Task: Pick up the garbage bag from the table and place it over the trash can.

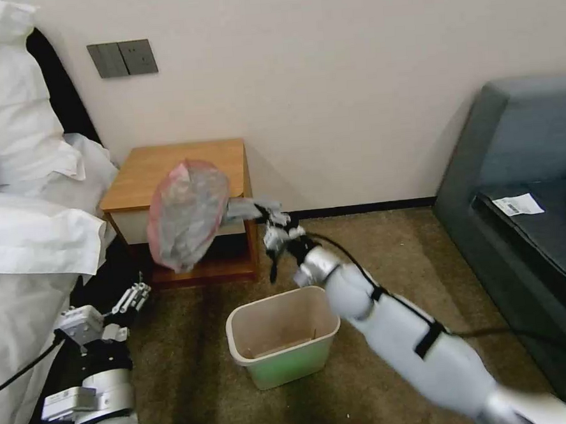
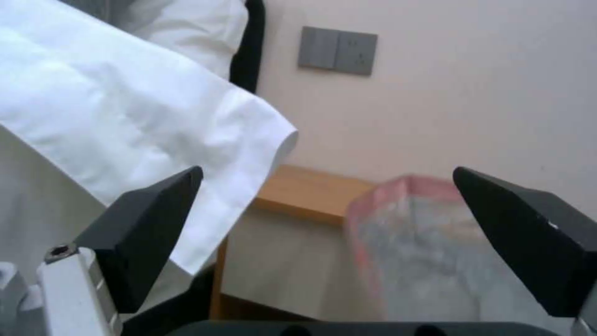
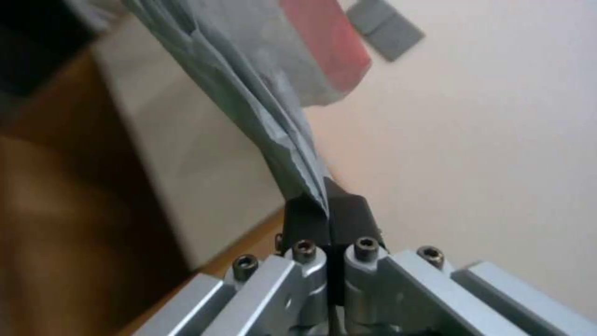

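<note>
Beside the table point(image 1: 178, 170), the right pincer point(image 3: 326, 219) grips the lifted garbage bag point(image 1: 187, 211), not yet over the trash can point(image 1: 284, 343); the left pincer point(image 2: 348, 242) waits, released.

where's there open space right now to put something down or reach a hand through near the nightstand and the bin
The table top is bare behind the garbage bag, which hangs at its front, pinched in the right gripper. Carpet right of the trash can toward the sofa is open. It is tight on the left, where the left gripper sits beside the bedding.
</note>
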You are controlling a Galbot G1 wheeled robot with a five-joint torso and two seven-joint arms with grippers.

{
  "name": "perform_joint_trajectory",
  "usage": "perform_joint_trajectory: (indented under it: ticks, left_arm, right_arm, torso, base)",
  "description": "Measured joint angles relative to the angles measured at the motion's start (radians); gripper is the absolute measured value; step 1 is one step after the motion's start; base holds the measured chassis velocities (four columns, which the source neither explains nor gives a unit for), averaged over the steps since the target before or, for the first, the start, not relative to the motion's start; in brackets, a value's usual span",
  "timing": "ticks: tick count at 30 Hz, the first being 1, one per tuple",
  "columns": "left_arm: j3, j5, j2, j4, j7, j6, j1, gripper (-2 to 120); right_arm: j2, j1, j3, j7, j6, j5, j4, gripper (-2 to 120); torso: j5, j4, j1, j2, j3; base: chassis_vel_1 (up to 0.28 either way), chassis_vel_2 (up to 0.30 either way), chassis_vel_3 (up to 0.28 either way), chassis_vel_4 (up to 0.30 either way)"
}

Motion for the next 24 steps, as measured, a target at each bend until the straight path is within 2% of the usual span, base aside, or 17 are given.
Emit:
perform_joint_trajectory:
  ticks: [8,24]
  left_arm:
    - [0.006,0.008,-0.003,-0.001,-0.004,0.002,0.0,100]
    - [0.01,0.012,-0.002,0.012,-0.004,0.0,-0.001,100]
  right_arm:
    - [-0.057,-0.17,0.022,-0.008,0.046,-0.06,0.081,0]
    - [-0.136,-0.337,0.025,-0.004,0.122,-0.133,0.093,0]
  torso:
    - [0.0,0.0002,0.0,0.0,0.0]
    - [0.0,0.0001,0.0,0.0,0.0]
  base:
    - [0.0,0.0,0.0,0.0]
    - [0.0,0.0,0.0,0.0]
